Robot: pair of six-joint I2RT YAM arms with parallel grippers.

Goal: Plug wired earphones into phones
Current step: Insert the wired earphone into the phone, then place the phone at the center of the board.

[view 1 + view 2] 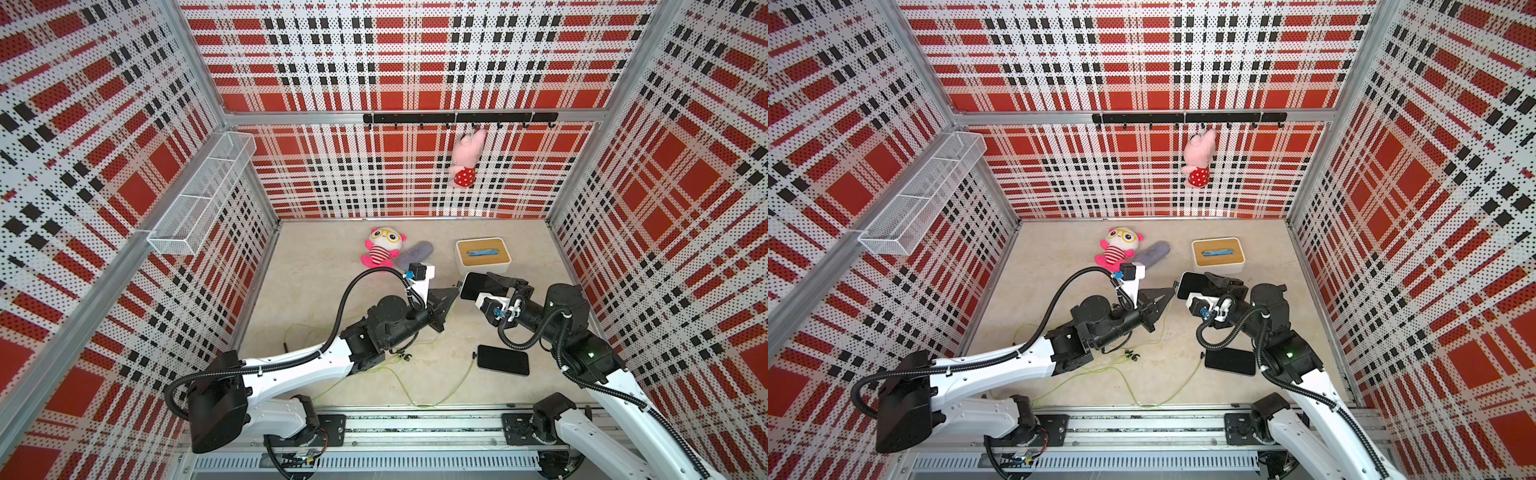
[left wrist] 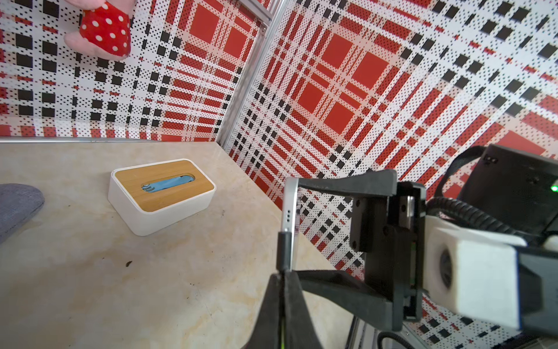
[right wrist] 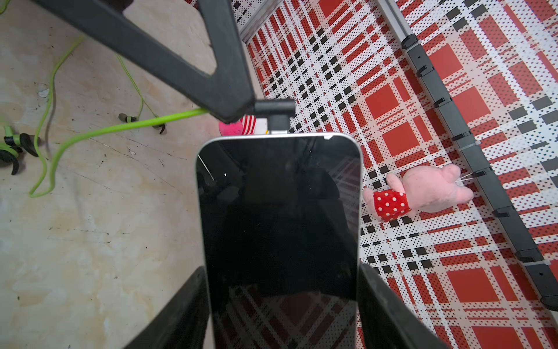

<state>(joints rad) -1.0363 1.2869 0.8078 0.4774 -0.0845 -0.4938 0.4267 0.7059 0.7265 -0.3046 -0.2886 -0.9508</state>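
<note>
— Right pincer (image 3: 280, 272), what does it do?
— It pinches a phone (image 3: 279, 217) by its long edges, above the tabletop (image 3: 90, 226). The black plug (image 3: 276, 116) sits in the phone's end.
— And the left pincer (image 2: 283, 273)?
— Its fingers (image 2: 268, 305) stand close around the green cable (image 3: 120, 128) beside the plug; pressing or not, I cannot tell.

Arms angled inward; right end effector (image 1: 484, 286) clamped, left end effector (image 1: 452, 301) facing it.

White arms (image 1: 299, 365) carry black joints (image 1: 390, 316) and ribbed cables (image 1: 347, 299).
</note>
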